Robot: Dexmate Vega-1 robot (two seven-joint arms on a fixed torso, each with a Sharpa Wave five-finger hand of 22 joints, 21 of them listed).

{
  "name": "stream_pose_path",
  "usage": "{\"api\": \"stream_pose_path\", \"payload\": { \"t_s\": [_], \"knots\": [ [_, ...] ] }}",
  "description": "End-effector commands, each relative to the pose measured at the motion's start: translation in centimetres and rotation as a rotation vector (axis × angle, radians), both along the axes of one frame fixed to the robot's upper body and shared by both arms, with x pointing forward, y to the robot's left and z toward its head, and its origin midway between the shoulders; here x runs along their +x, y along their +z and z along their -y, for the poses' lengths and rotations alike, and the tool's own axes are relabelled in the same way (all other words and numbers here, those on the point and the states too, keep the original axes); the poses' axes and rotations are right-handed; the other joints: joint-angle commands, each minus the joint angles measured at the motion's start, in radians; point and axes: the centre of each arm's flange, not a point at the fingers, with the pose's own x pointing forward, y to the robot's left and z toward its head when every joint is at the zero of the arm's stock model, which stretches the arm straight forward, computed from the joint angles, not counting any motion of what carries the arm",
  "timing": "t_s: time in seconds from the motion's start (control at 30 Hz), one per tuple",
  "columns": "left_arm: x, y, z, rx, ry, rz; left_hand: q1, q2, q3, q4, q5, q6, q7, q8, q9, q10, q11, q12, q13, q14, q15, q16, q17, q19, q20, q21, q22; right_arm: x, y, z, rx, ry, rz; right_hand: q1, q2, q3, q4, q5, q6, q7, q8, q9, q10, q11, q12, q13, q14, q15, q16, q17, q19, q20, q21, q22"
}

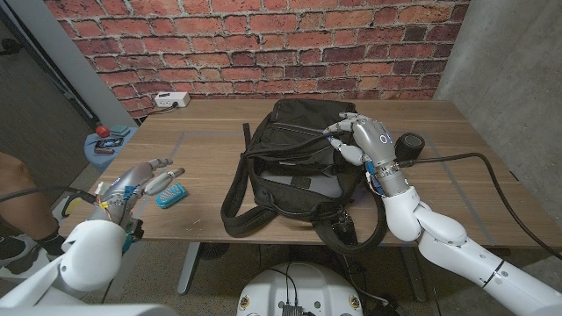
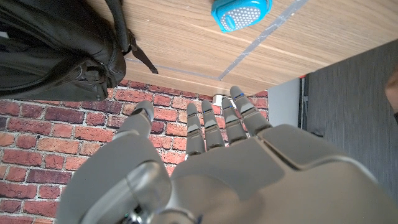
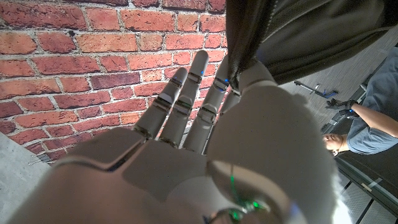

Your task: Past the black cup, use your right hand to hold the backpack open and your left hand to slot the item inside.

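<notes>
A black backpack [image 1: 290, 167] lies in the middle of the table with its top gaping open. My right hand [image 1: 364, 140] is at its right rim, and in the right wrist view the zipper edge of the backpack [image 3: 298, 37] runs down between the fingers of my right hand [image 3: 205, 143], which grip it. The black cup [image 1: 410, 145] stands just right of that hand. A small blue item [image 1: 170, 195] lies on the table left of the bag. My left hand [image 1: 140, 184] hovers beside it with fingers spread, holding nothing. In the left wrist view the blue item [image 2: 241, 14] and backpack [image 2: 56, 50] lie beyond my left hand [image 2: 205, 168].
A white power strip [image 1: 172, 99] sits at the table's far left corner. A blue stand with tools [image 1: 110, 140] is off the table's left side. A thick black cable [image 1: 492, 175] crosses the table's right part. A person [image 3: 367, 118] shows in the right wrist view.
</notes>
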Motion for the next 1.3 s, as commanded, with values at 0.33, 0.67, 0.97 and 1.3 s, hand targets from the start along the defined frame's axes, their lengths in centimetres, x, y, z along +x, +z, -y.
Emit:
{"api": "stream_pose_path", "payload": {
  "t_s": [0.33, 0.67, 0.97, 1.3],
  "knots": [
    [0.0, -1.6, -1.0, 0.058, 0.233, 0.012, 0.001, 0.0, -0.001, 0.006, 0.01, 0.031, 0.006, 0.0, 0.002, 0.037, 0.006, 0.009, 0.006, 0.085, -0.014, 0.028, 0.01, 0.051, 0.006, 0.018, 0.006, 0.6, 0.3, -0.3, 0.028, 0.015, -0.007, 0.016, 0.005, -0.006, 0.002, 0.007, 0.011, 0.004, 0.007, 0.005, 0.006, -0.004, -0.002, 0.003, 0.011, -0.128, -0.003, 0.008, 0.003, -0.117, 0.008, 0.006],
    [-0.4, -1.9, -0.9, 0.09, 0.301, 0.009, -0.007, -0.002, -0.003, 0.011, 0.013, 0.049, 0.012, 0.002, 0.002, 0.058, 0.008, 0.012, 0.01, 0.128, -0.023, 0.038, 0.017, 0.083, 0.007, 0.03, 0.011, 1.2, 0.7, -0.2, 0.04, 0.029, -0.002, 0.019, 0.007, -0.012, 0.004, 0.007, 0.012, 0.005, 0.005, 0.005, 0.008, -0.003, -0.002, 0.005, 0.013, -0.128, -0.006, 0.01, 0.003, -0.117, 0.008, 0.006],
    [-0.5, -1.8, -1.0, 0.108, 0.345, -0.001, -0.003, -0.006, -0.003, 0.007, 0.014, 0.054, 0.01, 0.001, 0.002, 0.066, 0.012, 0.014, 0.012, 0.136, -0.025, 0.038, 0.018, 0.087, 0.007, 0.032, 0.013, 1.8, 1.1, -0.1, 0.039, 0.049, -0.006, 0.022, 0.008, -0.016, 0.005, 0.008, 0.013, 0.006, 0.004, 0.005, 0.009, -0.003, -0.003, 0.007, 0.015, -0.128, -0.008, 0.012, 0.004, -0.118, 0.008, 0.006],
    [-0.9, -1.6, -0.6, 0.122, 0.421, -0.014, -0.003, -0.007, -0.006, 0.007, 0.014, 0.054, 0.011, 0.0, 0.002, 0.066, 0.013, 0.012, 0.014, 0.146, -0.025, 0.041, 0.02, 0.09, 0.007, 0.034, 0.015, 2.5, 1.5, -0.1, 0.057, 0.078, -0.01, 0.025, 0.008, -0.02, 0.006, 0.008, 0.013, 0.004, 0.003, 0.004, 0.01, -0.003, -0.004, 0.007, 0.017, -0.128, -0.011, 0.013, 0.004, -0.118, 0.008, 0.006]
  ]
}}
